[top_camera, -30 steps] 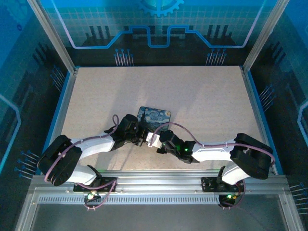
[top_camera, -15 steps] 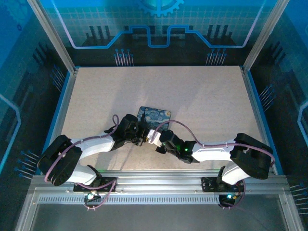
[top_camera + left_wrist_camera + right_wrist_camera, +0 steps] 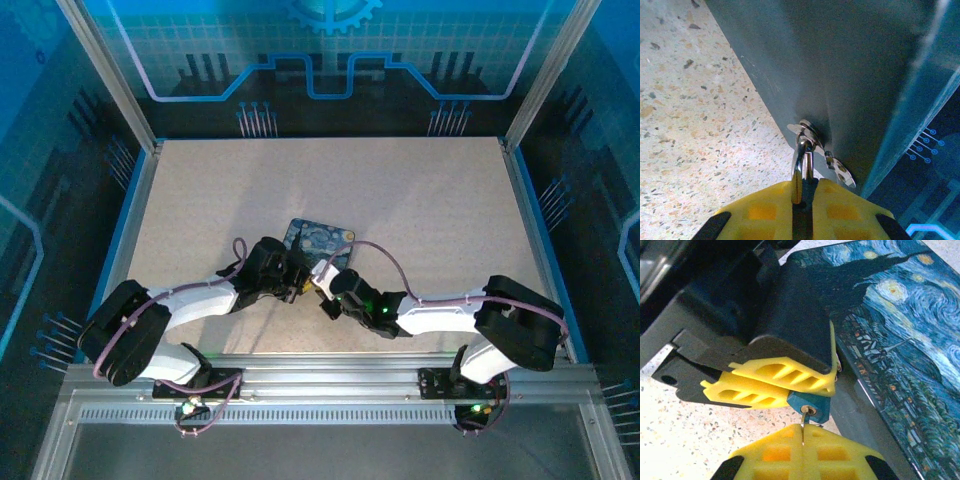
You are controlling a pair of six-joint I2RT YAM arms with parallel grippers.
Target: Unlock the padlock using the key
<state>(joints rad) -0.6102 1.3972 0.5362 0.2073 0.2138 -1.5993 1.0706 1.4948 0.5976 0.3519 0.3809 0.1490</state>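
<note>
Right in the middle of things sits the padlock, held off the table against the near side of a painted tin box. From the right wrist view we see its blue-looking end with the keyhole turned toward us. The key, a thin grey sliver, has its tip at that keyhole; we cannot tell how deep it sits. The right gripper is closed on the key, its yellow fingers pressed together around it. The left gripper is clamped on the padlock's body, one yellow finger on each side.

From the left wrist view we see the padlock's silvery loop rising between the left gripper's fingers and passing through the metal rings on the grey side of the box.

From above, we see the two grippers meeting tip to tip at the near edge of the box, near the middle of the speckled table.
</note>
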